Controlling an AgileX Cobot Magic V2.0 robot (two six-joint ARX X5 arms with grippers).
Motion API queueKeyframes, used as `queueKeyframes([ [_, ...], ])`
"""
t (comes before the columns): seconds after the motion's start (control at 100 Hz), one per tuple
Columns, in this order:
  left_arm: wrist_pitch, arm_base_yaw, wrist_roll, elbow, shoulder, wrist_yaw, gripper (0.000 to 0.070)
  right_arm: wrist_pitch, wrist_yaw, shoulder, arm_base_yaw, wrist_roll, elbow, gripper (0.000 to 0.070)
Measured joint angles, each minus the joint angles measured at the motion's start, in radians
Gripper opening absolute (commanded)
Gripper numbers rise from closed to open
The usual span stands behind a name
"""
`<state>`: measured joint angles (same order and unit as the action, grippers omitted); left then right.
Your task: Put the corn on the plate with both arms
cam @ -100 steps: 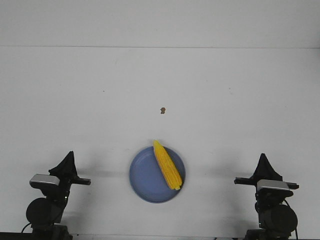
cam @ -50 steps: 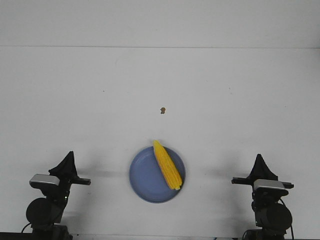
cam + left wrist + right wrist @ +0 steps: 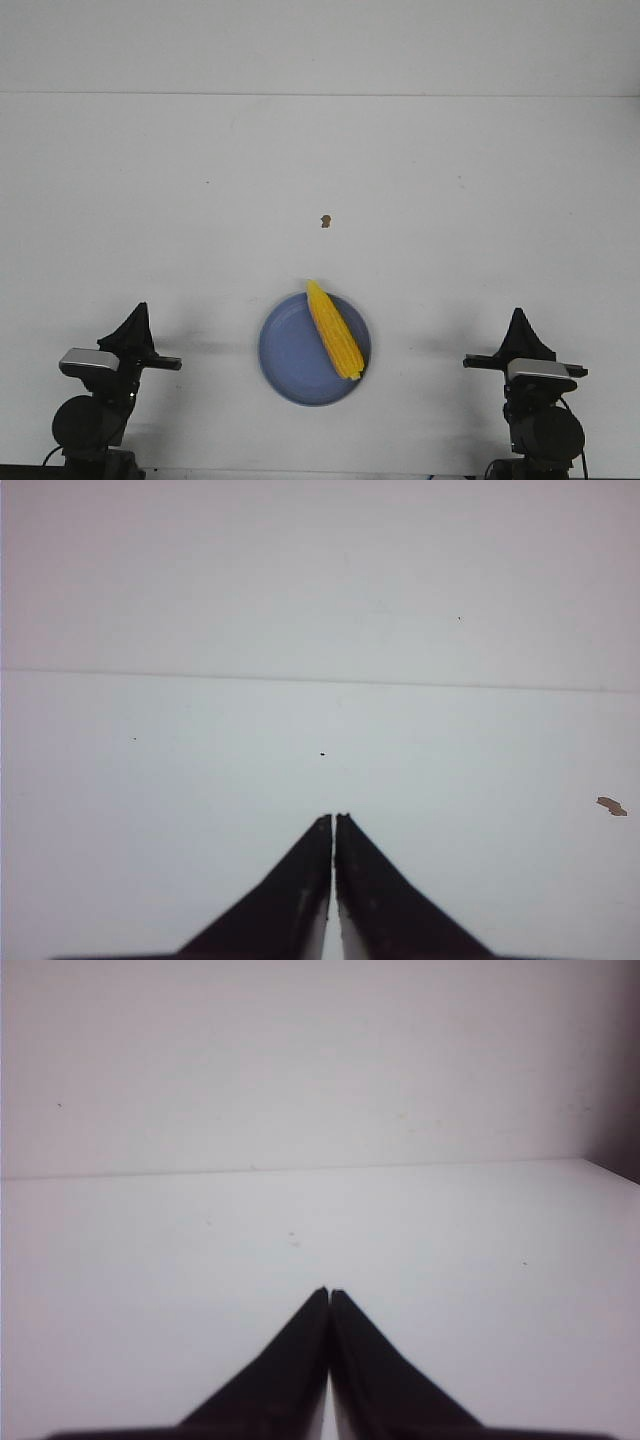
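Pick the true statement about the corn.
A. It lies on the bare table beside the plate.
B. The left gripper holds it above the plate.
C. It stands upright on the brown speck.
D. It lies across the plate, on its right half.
D: the front view shows the corn lying on the right half of the plate, its tip at the far rim, with both grippers away from it.
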<state>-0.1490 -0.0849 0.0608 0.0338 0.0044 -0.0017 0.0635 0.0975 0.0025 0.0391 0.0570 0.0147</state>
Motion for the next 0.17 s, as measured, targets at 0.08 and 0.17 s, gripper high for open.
queueKeyframes([
  [0.08, 0.000, 0.000, 0.000, 0.000, 0.000, 0.000, 0.0013, 0.000, 0.000, 0.000, 0.000, 0.000, 0.000, 0.0004],
  [0.17, 0.000, 0.000, 0.000, 0.000, 0.000, 0.000, 0.0013, 0.000, 0.000, 0.000, 0.000, 0.000, 0.000, 0.0004],
])
